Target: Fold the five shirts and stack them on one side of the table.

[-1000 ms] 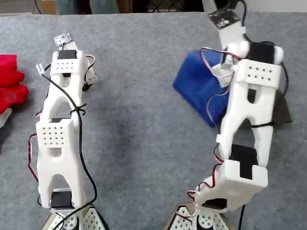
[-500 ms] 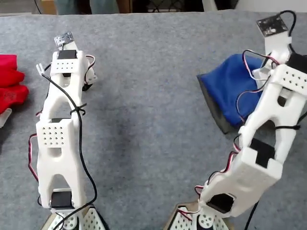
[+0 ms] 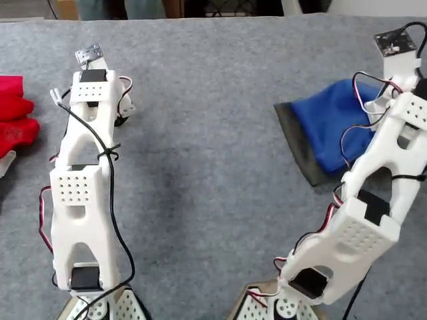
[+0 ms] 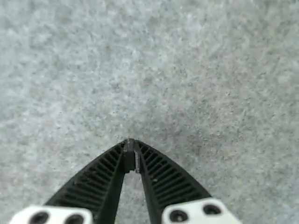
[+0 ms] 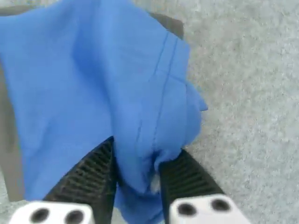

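Right gripper (image 5: 145, 148) is pinching blue shirt (image 3: 330, 127) between its fingers | left gripper (image 4: 130, 148) is pointing at grey table (image 4: 196, 70), fingers pressed together.

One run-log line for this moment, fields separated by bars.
right end effector: shut on blue shirt | blue shirt: atop dark shirt | left end effector: shut, empty
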